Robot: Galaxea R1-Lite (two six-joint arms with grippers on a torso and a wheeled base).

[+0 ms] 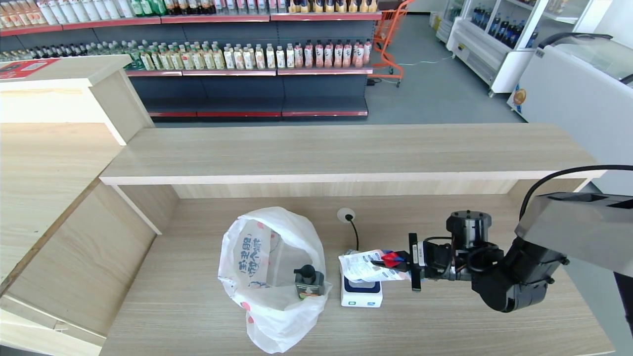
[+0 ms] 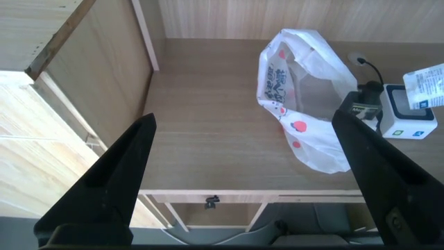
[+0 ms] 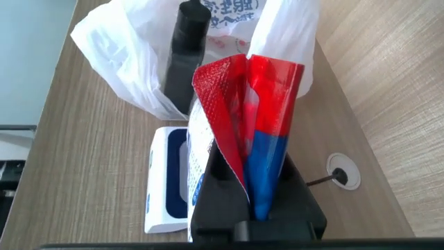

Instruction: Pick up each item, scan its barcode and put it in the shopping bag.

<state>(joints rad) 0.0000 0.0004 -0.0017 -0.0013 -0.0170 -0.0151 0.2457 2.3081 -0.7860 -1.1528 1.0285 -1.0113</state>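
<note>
Head view, lower middle: bottle [image 1: 309,283] already in the bag [image 1: 252,257], right jaws pinch a packet [image 1: 360,266] over the scanner [image 1: 361,298], left jaws spread empty.

Crumpled packet [image 1: 362,265] over scanner [image 1: 361,296]; bottle [image 1: 309,283] in bag [image 1: 247,259]

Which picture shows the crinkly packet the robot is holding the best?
The head view: the packet shows nearly whole, held by the right gripper over the scanner. The right wrist view shows its red and blue end close up, edge-on. The left wrist view catches just a corner.
</note>
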